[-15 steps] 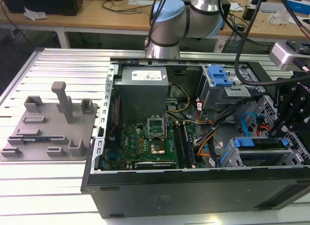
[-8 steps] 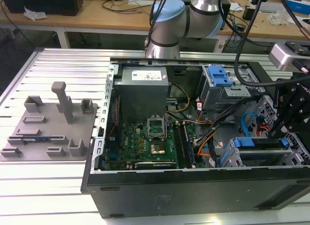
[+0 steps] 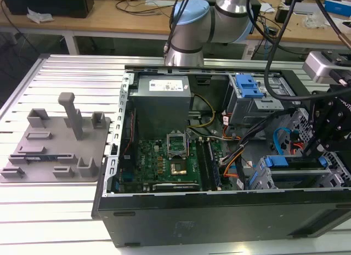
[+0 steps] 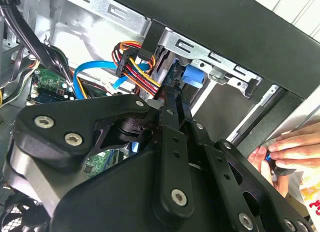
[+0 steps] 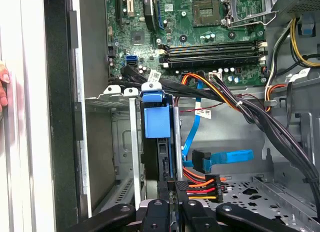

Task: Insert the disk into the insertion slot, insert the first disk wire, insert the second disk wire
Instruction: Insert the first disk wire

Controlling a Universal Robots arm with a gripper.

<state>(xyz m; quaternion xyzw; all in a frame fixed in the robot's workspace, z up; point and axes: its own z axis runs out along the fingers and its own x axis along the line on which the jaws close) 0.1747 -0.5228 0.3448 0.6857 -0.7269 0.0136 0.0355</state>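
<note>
**ops:** status?

**me:** Step one, by my read. The disk (image 5: 157, 119) is in the insertion slot (image 3: 299, 179), at about 4 o'clock of the open case (image 3: 219, 222) in the exterior view. In the first wrist view I see it edge-on, with the blue carrier tab at the end away from me. It looks most of the way in, but I can't confirm it's seated.

**ops:** jaws?

**me:** The gripper (image 5: 173, 188) is at the disk's near edge. Jaws are drawn narrow, pinching it across its thickness as far as I can judge.

**ops:** wires?

**me:** Neither is plugged. The first disk wire (image 5: 230, 156) loops free just beside the slot, its dark plug hanging in open air. The second disk wire (image 5: 200, 187) — the red-orange-yellow bundle, I take it — has its connector right beside the gripper.

**ops:** what does the move call for?

**me:** Straight travel along the rails, no yaw. Sheet metal hugs both faces of the disk, so any tilt would likely bind.

**ops:** room?

**me:** Tight. There's a bay wall on one side and loose cables on the other. A black harness (image 3: 258, 135) drapes between the cage (image 3: 249, 90) at 1 o'clock and the disk. There's more room toward the motherboard (image 3: 170, 156) at 9 o'clock. A person's hand (image 4: 292, 147) rests just outside the case wall — I'd treat that edge as no-go.
</note>
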